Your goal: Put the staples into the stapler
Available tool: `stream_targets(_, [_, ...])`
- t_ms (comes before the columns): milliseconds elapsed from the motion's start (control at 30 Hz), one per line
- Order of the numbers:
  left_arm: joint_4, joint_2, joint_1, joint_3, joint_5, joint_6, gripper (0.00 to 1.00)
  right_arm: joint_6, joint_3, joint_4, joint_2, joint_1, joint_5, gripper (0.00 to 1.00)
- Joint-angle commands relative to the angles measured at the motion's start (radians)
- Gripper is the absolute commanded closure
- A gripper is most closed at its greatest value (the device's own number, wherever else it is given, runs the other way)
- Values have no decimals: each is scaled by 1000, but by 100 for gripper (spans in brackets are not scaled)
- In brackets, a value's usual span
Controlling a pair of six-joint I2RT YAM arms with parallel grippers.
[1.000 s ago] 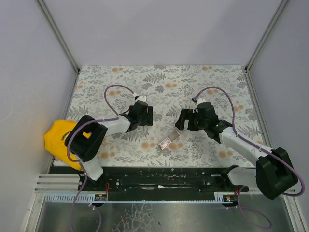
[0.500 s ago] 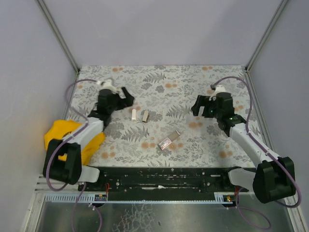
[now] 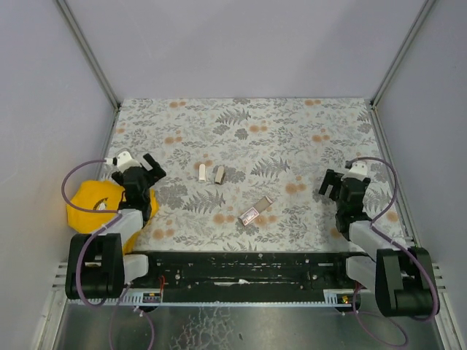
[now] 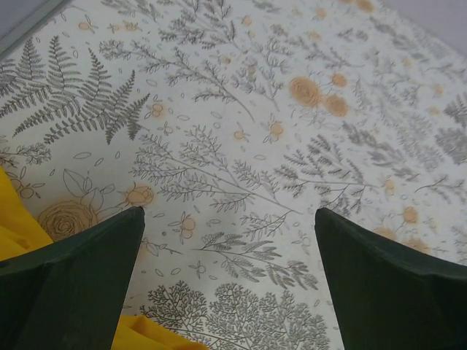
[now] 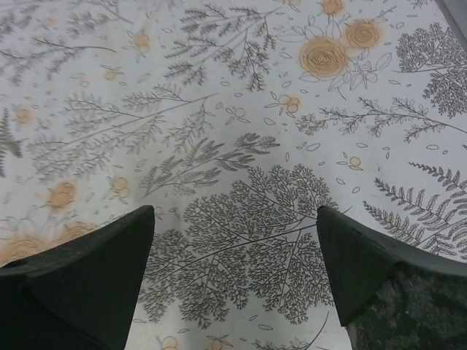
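Note:
The staples carton, pink and white with a grey tray sticking out, lies flat near the table's middle front. A small white piece and a small grey-beige piece lie side by side behind it to the left; I cannot tell which is the stapler. My left gripper is open and empty at the near left, well left of them. My right gripper is open and empty at the near right. The left wrist view and the right wrist view show only patterned tablecloth between the fingers, except for a bit of yellow cloth in the left one.
A yellow cloth lies at the table's left edge under the left arm and shows in the left wrist view. Grey walls enclose the table on three sides. The black arm rail runs along the near edge.
Both arms have pulled back from the middle toward the near corners, left arm to the left and right arm to the right. The two small pieces, covered a second ago, lie uncovered. The carton has not moved.

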Motion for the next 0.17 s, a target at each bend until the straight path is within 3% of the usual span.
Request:
stream_targets(0, [199, 34, -3, -42, -27, 100, 0, -70, -15, 346, 93, 2, 92, 2])
stream_targets(133, [275, 21, -2, -92, -44, 95, 0, -83, -34, 431, 183, 2, 111, 2])
